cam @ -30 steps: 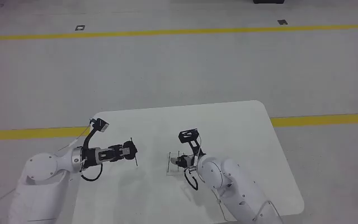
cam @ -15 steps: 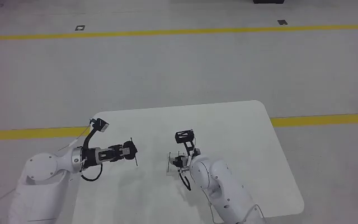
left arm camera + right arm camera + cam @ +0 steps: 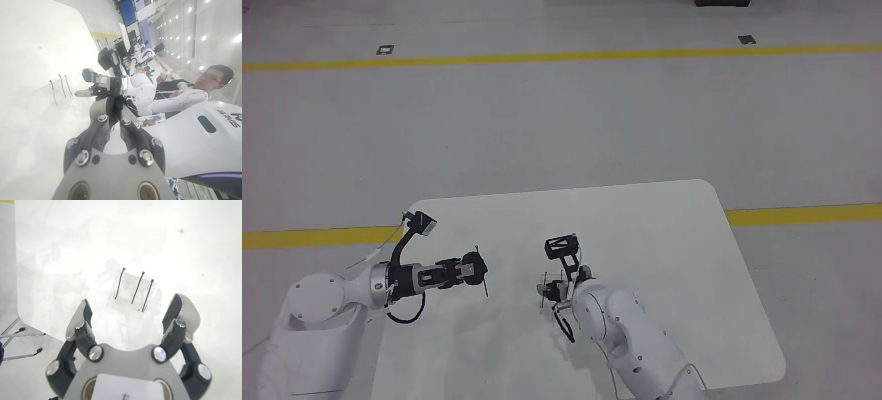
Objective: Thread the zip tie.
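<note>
Left wrist view: the left gripper (image 3: 114,103) has its fingers pressed together. The dark thing pinched at their tips is blurred, so its shape is unreadable there.

Top view: a thin black zip tie (image 3: 485,273) crosses that gripper's tip, with both ends free above the white table (image 3: 662,225).

The right gripper (image 3: 130,300) has its fingers spread wide, holding and touching nothing. It sits near a clear holder (image 3: 125,295) carrying three spare zip ties (image 3: 137,288), side by side and apart. The holder's edges are faint; how the ties are seated cannot be told.
</note>
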